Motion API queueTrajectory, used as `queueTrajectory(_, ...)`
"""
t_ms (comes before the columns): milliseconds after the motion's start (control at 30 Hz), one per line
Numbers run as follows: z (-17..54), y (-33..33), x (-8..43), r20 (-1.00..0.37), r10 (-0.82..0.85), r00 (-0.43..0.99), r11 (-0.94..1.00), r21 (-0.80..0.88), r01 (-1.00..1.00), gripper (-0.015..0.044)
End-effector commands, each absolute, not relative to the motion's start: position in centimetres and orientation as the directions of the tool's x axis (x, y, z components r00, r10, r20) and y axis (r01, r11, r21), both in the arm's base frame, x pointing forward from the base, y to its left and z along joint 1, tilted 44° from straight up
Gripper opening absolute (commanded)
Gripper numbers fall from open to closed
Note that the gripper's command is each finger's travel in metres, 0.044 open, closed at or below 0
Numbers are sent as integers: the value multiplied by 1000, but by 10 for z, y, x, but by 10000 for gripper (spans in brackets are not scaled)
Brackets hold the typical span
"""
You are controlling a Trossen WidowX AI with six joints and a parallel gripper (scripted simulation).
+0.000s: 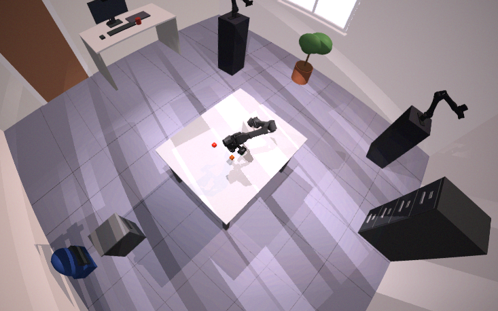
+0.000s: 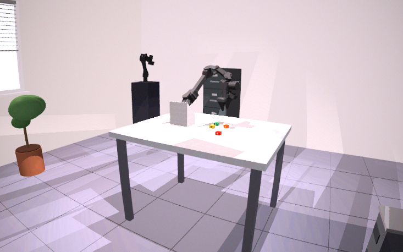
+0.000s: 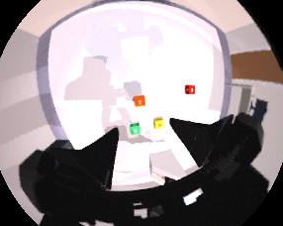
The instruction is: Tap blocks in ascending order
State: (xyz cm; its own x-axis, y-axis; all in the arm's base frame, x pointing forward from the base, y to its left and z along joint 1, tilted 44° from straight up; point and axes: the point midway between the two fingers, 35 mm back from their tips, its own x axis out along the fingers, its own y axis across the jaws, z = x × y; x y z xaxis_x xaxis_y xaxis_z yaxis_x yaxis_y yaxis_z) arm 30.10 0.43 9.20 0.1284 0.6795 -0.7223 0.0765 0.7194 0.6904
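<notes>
Four small blocks lie on the white table point(image 2: 259, 147), seen here from the exterior view's side. Nearest sits the red block point(image 2: 217, 133), alone toward the table's middle. Behind it come the yellow block point(image 2: 211, 126) and the orange block point(image 2: 225, 126), with the green block point(image 2: 216, 124) just beyond the yellow one; these three form a loose cluster, none touching. Digits on them are too small to read. Above the far side of the cluster hangs the gripper point(image 2: 220, 107), pointing down, its jaws spread wide and grasping nothing, clear of every block. In the wrist view the green block point(image 3: 134, 129) and yellow block point(image 3: 159, 123) appear between the dark fingers. Farther left stands a white box point(image 2: 180, 113) where the arm is mounted. A dark filing cabinet point(image 2: 237, 84) stands behind the table.
</notes>
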Motion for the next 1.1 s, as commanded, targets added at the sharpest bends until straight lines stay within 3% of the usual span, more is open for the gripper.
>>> queueTrajectory(0,89,1,314,-720,682,127,716,693,83,400)
queueTrajectory(667,88,-1,314,-721,682,127,717,692,83,400)
queueTrajectory(1067,-24,-128,335,-729,672,128,725,683,84,400)
